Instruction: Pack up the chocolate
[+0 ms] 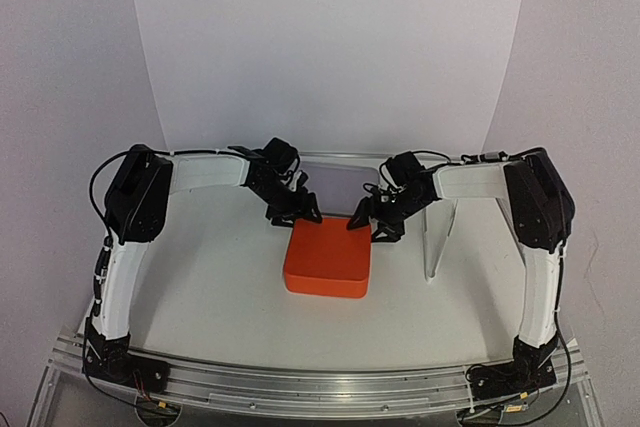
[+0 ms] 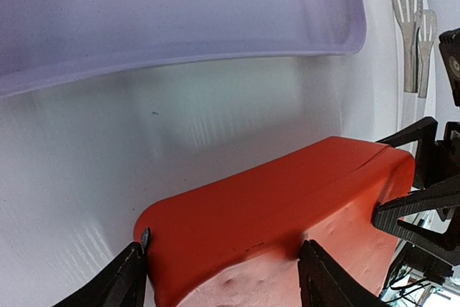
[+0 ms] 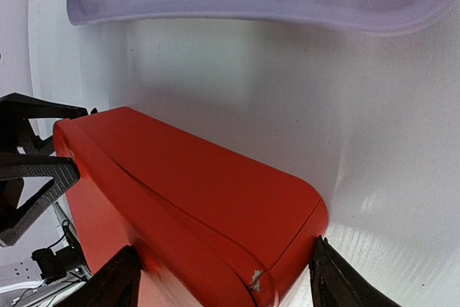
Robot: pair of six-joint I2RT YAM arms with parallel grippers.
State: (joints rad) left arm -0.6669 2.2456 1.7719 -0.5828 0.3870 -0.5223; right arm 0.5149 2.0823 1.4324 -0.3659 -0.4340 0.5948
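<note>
Top view: orange box is sitting mid-table, lid on. Both arms are reaching in from the sides. Left gripper is standing at the box's 11 o'clock corner, right gripper at its 1 o'clock corner. From this height finger spacing is not reading clearly. A pair of pale tongs is lying at the box's 3 o'clock, well apart from it.

Left wrist view: fingers are standing apart. One tip is touching the box's corner edge and the other is overlapping the top face. Whether they are pressing on the box, cannot tell. The right gripper's black fingers are showing at the far end of the box. Two pale slotted pieces are showing at 1 o'clock in this view only.

Right wrist view: fingers are apart here too, with the box's corner lying between them and one tip just beside the corner. Clamped or not, cannot tell. Only here is the lid seam showing, running along the box's side with a small pale scuff at the near corner.

Chocolate: showing in no view; its place cannot be told.
</note>
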